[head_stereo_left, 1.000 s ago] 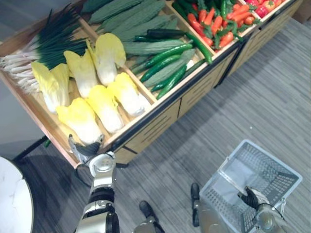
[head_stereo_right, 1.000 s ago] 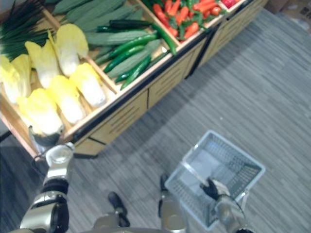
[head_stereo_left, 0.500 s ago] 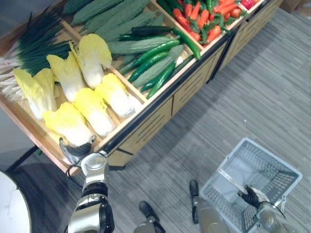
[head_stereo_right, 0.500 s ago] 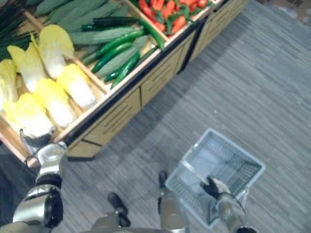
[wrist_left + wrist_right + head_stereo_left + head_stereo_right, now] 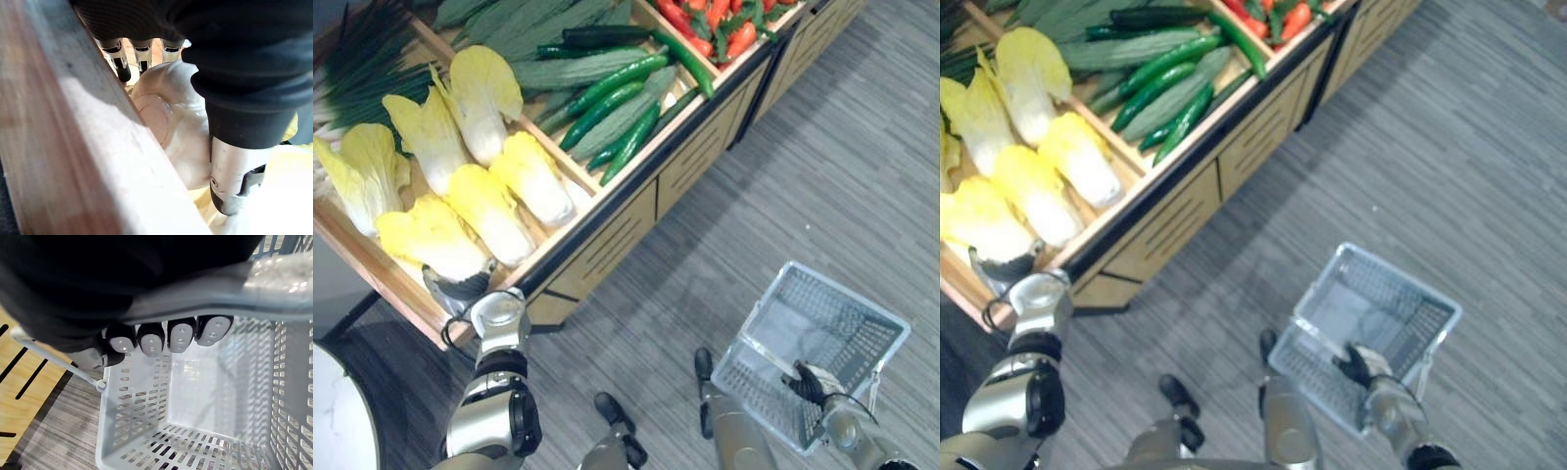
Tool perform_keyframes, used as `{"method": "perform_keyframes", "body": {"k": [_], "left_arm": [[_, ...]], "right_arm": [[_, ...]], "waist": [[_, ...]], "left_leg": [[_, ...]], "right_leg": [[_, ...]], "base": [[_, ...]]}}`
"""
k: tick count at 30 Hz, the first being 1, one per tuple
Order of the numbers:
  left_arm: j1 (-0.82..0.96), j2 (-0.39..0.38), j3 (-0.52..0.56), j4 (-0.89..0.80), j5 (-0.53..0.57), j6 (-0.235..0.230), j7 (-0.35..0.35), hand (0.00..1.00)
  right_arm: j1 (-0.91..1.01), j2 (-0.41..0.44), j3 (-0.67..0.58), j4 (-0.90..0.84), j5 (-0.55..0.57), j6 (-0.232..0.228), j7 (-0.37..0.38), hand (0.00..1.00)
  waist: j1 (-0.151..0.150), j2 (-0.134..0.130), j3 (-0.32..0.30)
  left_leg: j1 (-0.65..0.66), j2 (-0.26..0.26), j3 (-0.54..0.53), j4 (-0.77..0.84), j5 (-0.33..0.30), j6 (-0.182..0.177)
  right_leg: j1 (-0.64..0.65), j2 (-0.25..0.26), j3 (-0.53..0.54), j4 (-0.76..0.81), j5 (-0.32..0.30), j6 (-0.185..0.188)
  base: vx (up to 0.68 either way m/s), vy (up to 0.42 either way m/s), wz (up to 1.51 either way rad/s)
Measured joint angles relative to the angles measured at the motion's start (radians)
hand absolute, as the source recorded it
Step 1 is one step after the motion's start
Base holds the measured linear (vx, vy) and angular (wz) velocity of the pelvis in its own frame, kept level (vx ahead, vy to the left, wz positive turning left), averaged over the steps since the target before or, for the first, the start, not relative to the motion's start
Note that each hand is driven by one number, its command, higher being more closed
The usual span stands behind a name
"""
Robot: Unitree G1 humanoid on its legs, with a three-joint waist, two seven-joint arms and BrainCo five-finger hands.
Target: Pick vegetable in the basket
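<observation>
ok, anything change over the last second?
Just the head camera shifted, so the whole scene slid. The left hand stays at the base of the nearest cabbage, which still lies in the wooden bin. The right hand keeps its fingers curled round the handle of the empty basket.

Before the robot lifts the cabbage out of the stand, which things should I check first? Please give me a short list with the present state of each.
1. Left hand at the stalk end of the front cabbage: ok.
2. Its hold on that cabbage is firm: cannot tell.
3. Right hand, fingers curled round the basket handle: ok.
4. Basket empty, with room: ok.
5. Clearance from the stand's wooden rim: not ok, it lies right beside the hand and might catch.
</observation>
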Motion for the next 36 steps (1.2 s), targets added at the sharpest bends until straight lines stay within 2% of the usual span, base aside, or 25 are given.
{"method": "perform_keyframes", "body": {"k": [10,16,21,23,24,25,29,32,36], "left_arm": [[-0.002,0.006,0.0,0.003,0.0,-0.002,0.001,1.0],[0.015,-0.018,-0.015,-0.001,-0.079,-0.039,-0.011,1.0],[0.044,-0.035,-0.051,-0.02,-0.119,-0.061,-0.07,1.0],[0.046,-0.046,-0.061,-0.025,-0.127,-0.071,-0.072,1.0],[0.1,-0.086,-0.09,-0.101,-0.18,-0.096,-0.074,1.0],[0.106,-0.091,-0.099,-0.112,-0.18,-0.102,-0.074,1.0],[0.14,-0.113,-0.124,-0.184,-0.188,-0.093,-0.077,1.0],[0.23,-0.194,-0.137,-0.354,-0.198,-0.105,-0.094,1.0],[0.264,-0.208,-0.147,-0.373,-0.225,-0.11,-0.105,1.0]], "right_arm": [[0.0,0.002,0.009,-0.006,0.0,-0.001,-0.001,1.0],[0.0,0.014,-0.005,0.041,0.0,-0.001,-0.002,1.0],[0.002,0.026,-0.045,0.082,0.0,0.007,-0.001,1.0],[0.004,0.029,-0.051,0.091,0.0,0.009,-0.001,1.0],[0.007,0.048,-0.084,0.101,-0.001,0.033,0.001,1.0],[0.008,0.049,-0.088,0.102,-0.001,0.037,0.0,1.0],[0.019,0.053,-0.107,0.102,-0.001,0.042,0.001,1.0],[0.044,0.063,-0.153,0.116,-0.001,0.05,0.005,1.0],[0.05,0.065,-0.171,0.119,-0.001,0.072,0.023,1.0]], "waist": [[0.001,-0.001,0.002],[-0.003,-0.001,0.001],[-0.005,-0.001,0.001],[-0.006,-0.001,0.001],[-0.005,0.003,-0.001],[-0.005,0.004,-0.002],[-0.005,0.006,-0.003],[-0.006,0.011,-0.009],[-0.002,0.012,-0.031]], "left_leg": [[0.001,0.001,-0.001,0.0,0.0,0.001],[0.025,-0.007,-0.018,0.0,0.001,0.001],[0.039,-0.015,-0.046,0.0,0.001,0.001],[0.041,-0.015,-0.056,0.0,0.001,0.001],[0.073,-0.021,-0.065,0.0,0.0,0.0],[0.072,-0.022,-0.078,0.0,0.0,0.001],[0.072,-0.024,-0.087,0.0,0.0,0.001],[0.078,-0.027,-0.129,0.0,0.0,0.001],[0.078,-0.027,-0.138,0.0,0.0,0.001]], "right_leg": [[0.005,0.001,-0.001,-0.005,0.014,-0.001],[0.045,-0.004,-0.023,-0.016,0.014,-0.001],[0.081,-0.016,-0.048,-0.03,0.014,0.0],[0.091,-0.02,-0.058,-0.033,0.014,0.0],[0.13,-0.025,-0.066,-0.038,0.013,0.001],[0.13,-0.027,-0.068,-0.037,0.013,0.001],[0.136,-0.031,-0.079,-0.035,0.013,0.001],[0.161,-0.033,-0.106,-0.034,0.008,0.006],[0.166,-0.033,-0.115,-0.033,0.008,0.007]], "base": [[0.0,0.0,0.0],[0.02,-0.008,0.06],[0.01,-0.003,0.15],[0.04,-0.007,0.17],[0.05,-0.014,0.19],[0.04,-0.018,0.13],[-0.01,-0.009,0.08],[0.01,-0.014,0.28],[0.0,-0.005,0.09]]}}
